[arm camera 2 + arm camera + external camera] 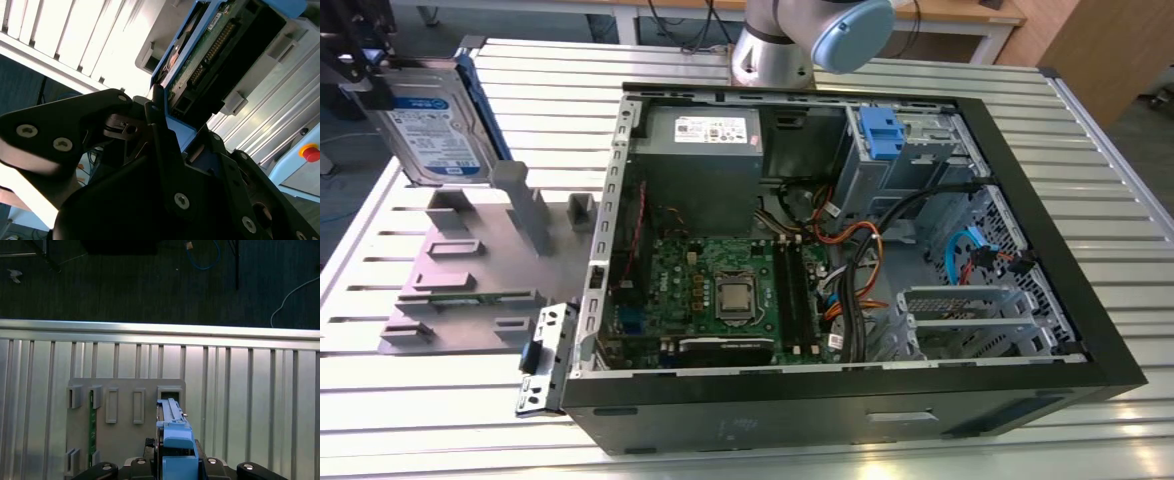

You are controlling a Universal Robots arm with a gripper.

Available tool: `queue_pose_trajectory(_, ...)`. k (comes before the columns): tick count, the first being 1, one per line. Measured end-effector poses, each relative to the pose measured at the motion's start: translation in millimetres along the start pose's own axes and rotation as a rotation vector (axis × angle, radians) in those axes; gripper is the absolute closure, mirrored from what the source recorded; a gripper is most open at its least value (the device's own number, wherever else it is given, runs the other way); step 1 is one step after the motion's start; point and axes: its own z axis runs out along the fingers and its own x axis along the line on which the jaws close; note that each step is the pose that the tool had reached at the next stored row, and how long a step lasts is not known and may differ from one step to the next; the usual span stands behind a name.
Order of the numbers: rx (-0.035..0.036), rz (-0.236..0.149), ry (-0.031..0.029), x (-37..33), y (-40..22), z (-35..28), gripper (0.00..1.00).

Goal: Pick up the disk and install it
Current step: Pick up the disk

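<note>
Currently the work surface is a slatted aluminium table (1121, 200); past its edge, the first wrist view shows dark floor (125, 285) with loose cables. An open black computer case (854, 400) lies on its side across the middle of the table, open side up. It exposes the motherboard (720, 290), a grey power supply (700, 165) and a blue-fronted drive bay (887, 135). The arm base (787, 40) stands behind the case. A grey fixture plate (467, 270) with upright slots lies just beside the case, on the exterior view's left.

The disk (434, 125) is held on edge in the air above the far end of the fixture plate. It is a silver-metal drive with a white-and-blue label and a blue carrier frame (175, 440). Its green circuit board (200, 65) shows in the second wrist view. The gripper (182, 131) has its black jaws clamped on the carrier frame.

Bare slats border the plate on its outer sides, and the table edge runs near the disk.
</note>
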Motion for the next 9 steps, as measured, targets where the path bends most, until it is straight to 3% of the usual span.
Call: queue_pose_trajectory(9,0.0002,0.000,-0.0002,0.1,0.1,-3.9,0.63)
